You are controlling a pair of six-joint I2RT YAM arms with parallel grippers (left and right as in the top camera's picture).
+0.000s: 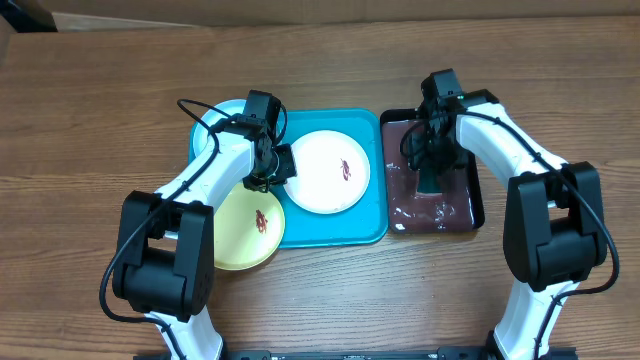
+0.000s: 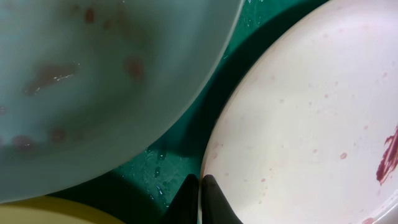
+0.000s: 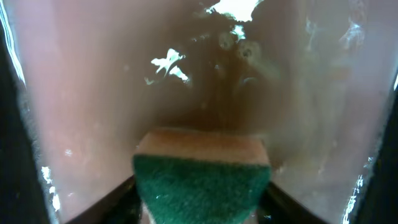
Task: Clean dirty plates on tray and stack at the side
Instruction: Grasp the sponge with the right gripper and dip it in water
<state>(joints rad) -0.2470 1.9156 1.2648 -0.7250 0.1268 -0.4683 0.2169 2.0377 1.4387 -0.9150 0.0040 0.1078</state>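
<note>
The turquoise tray (image 1: 335,232) lies mid-table. The white plate (image 1: 330,172) sits on it with a reddish smear. The light blue plate (image 1: 212,128) lies at the tray's far left, partly under my left arm. The yellow-green plate (image 1: 250,228) overlaps the tray's near left edge. My left gripper (image 1: 284,166) is shut on the white plate's left rim. The left wrist view shows its jaws (image 2: 200,184) pinching the white plate (image 2: 311,112), with the light blue plate (image 2: 93,81) and the tray floor (image 2: 186,143) beside them. My right gripper (image 1: 433,172) is closing on a green sponge (image 3: 202,180).
A narrow black tray (image 1: 478,205) of dark reddish liquid (image 3: 124,93) stands right of the turquoise tray. The sponge hangs just over or in that liquid. Bare wooden table (image 1: 100,100) surrounds both trays.
</note>
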